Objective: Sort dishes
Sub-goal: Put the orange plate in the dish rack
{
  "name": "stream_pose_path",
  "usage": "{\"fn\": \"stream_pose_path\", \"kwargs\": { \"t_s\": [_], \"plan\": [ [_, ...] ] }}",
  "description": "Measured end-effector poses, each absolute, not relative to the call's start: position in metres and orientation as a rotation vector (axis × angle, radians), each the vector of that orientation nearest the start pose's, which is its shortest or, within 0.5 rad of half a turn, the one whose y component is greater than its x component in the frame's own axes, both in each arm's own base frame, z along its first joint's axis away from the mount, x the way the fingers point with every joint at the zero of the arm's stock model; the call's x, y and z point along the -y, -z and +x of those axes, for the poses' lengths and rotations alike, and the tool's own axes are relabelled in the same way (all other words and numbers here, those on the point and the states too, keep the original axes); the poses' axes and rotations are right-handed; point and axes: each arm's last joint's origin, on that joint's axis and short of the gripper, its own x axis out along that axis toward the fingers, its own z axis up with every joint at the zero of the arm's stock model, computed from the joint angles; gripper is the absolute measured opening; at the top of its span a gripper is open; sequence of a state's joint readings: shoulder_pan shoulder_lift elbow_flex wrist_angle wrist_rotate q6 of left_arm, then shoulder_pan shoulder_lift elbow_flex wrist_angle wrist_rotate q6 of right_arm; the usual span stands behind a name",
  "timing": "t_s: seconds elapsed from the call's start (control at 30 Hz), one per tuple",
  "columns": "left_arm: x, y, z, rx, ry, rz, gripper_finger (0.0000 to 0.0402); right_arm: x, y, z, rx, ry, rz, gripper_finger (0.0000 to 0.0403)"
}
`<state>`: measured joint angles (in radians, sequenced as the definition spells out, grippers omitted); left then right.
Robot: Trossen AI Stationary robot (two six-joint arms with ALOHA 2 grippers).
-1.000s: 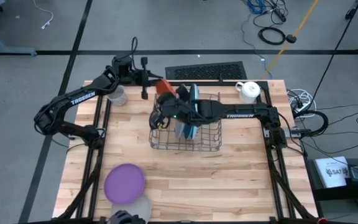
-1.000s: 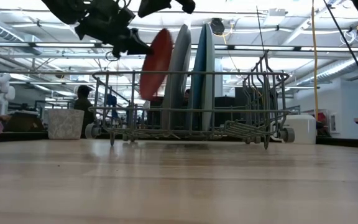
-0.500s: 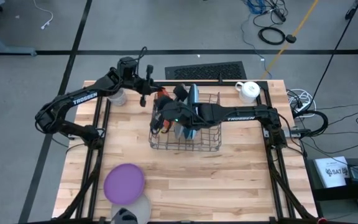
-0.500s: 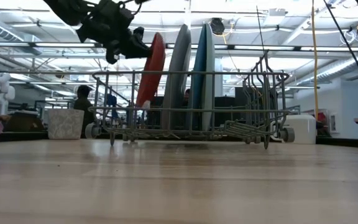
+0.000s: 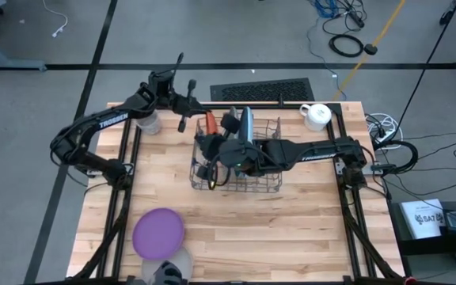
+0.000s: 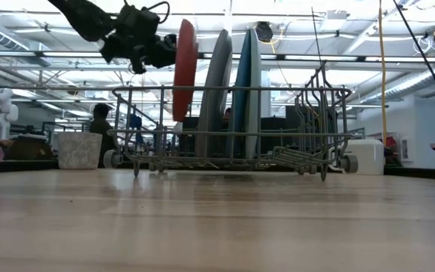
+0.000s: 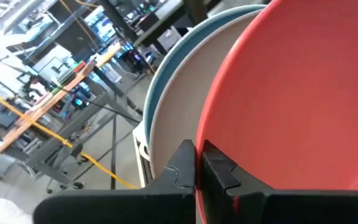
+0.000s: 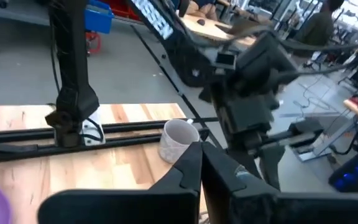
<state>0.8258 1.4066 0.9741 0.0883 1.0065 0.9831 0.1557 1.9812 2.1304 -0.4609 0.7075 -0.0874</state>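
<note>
Three plates stand in the rack (image 6: 232,132), the orange plate (image 6: 185,69) pinched by the left gripper (image 6: 166,51); released tilted it could topple, while the right gripper (image 5: 205,162), jaws together, hovers over the rack.

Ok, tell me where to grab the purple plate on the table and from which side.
Take the purple plate by its rim, at the edge nearest the left arm's side of the table. It lies nearly flat, partly on a whitish plate, so there is no upper edge to pinch. That plate sits under its near side, so coming in from the open left side looks safest.
</note>
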Motion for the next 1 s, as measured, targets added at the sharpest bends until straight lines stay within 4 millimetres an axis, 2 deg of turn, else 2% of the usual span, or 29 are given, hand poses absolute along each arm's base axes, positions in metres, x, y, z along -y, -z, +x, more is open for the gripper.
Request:
{"fn": "stream_pose_path", "kwargs": {
  "t_s": [0.33,0.73,0.83,1.0],
  "plan": [
    [-0.225,-0.261,0.242,-0.067,0.295,0.589,0.0000,-0.062,-0.430,0.425,-0.296,0.509,-0.230,0.0000],
    [-0.231,-0.227,0.258,-0.109,0.341,0.512,0.0000,-0.062,-0.430,0.423,-0.314,0.547,-0.266,0.0000],
    [-0.230,-0.223,0.261,-0.101,0.358,0.508,0.0000,-0.062,-0.430,0.423,-0.317,0.545,-0.278,0.0000],
    [-0.229,-0.229,0.265,-0.047,0.375,0.522,0.0000,-0.062,-0.430,0.423,-0.318,0.544,-0.281,0.0000]
  ]
}}
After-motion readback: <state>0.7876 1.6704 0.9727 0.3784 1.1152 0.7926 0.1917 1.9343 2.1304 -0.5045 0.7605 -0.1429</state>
